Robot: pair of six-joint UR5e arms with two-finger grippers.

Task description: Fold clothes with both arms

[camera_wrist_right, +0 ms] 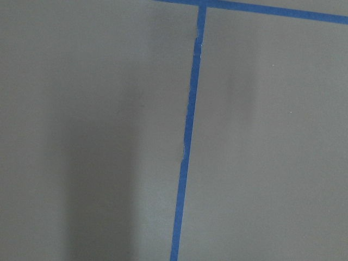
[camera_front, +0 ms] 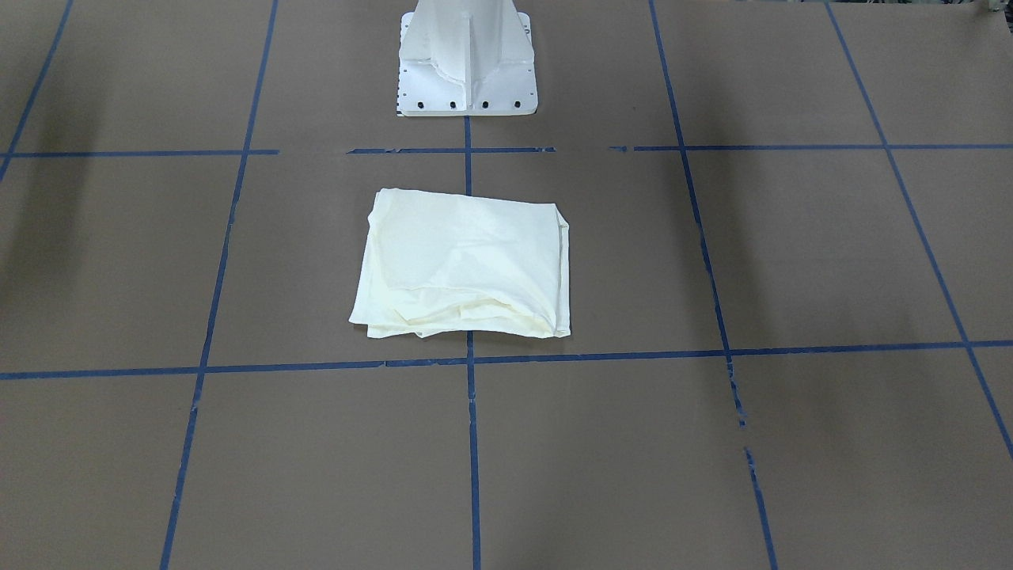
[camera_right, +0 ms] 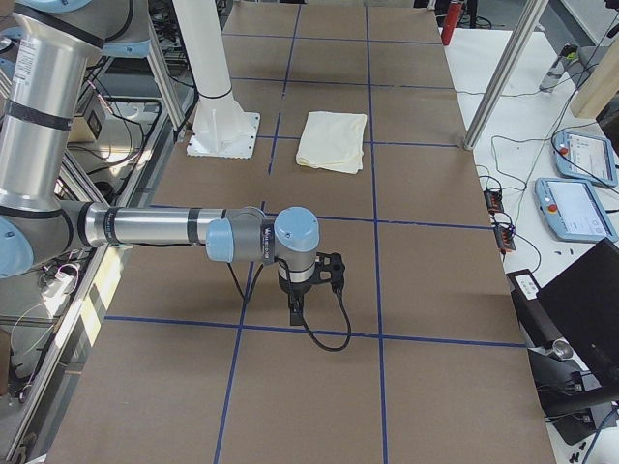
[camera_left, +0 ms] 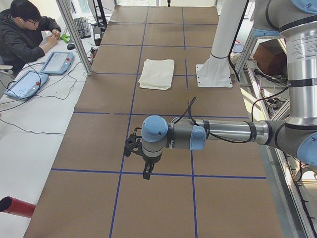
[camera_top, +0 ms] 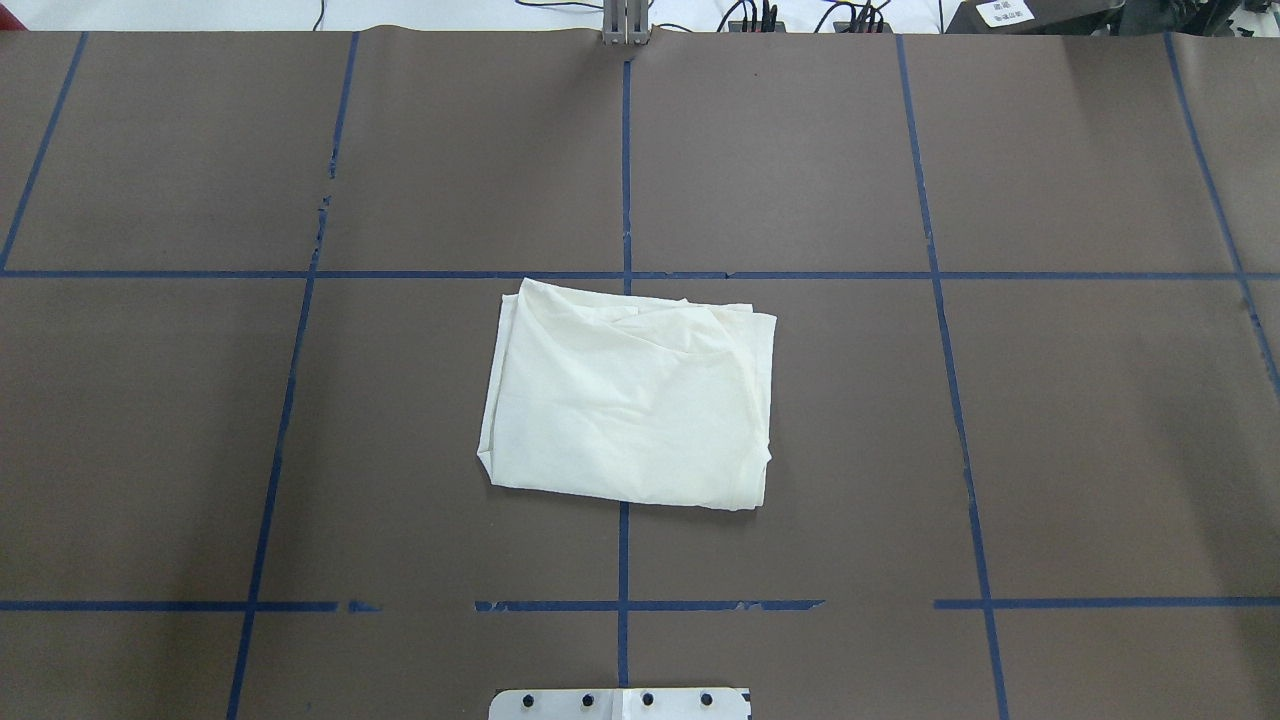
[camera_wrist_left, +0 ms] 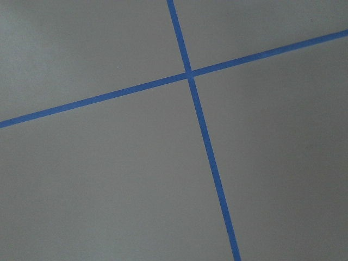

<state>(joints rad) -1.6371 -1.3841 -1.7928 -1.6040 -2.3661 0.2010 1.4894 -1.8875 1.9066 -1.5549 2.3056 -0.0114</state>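
The cream-white shirt (camera_front: 467,265) lies folded into a rough rectangle at the table's middle, just in front of the pedestal. Its plain side is up and the print is hidden. It also shows in the overhead view (camera_top: 630,400) and both side views (camera_left: 157,73) (camera_right: 333,140). The left gripper (camera_left: 147,171) points down above the bare table, far from the shirt towards the table's left end. The right gripper (camera_right: 295,314) hangs the same way towards the right end. I cannot tell whether either is open or shut. Both wrist views show only brown table and blue tape.
The white pedestal base (camera_front: 467,87) stands behind the shirt. Blue tape lines (camera_top: 625,180) grid the brown table. An operator (camera_left: 25,34) sits by control tablets (camera_left: 57,62) beyond the far edge. A red cylinder (camera_left: 15,206) lies off the table corner.
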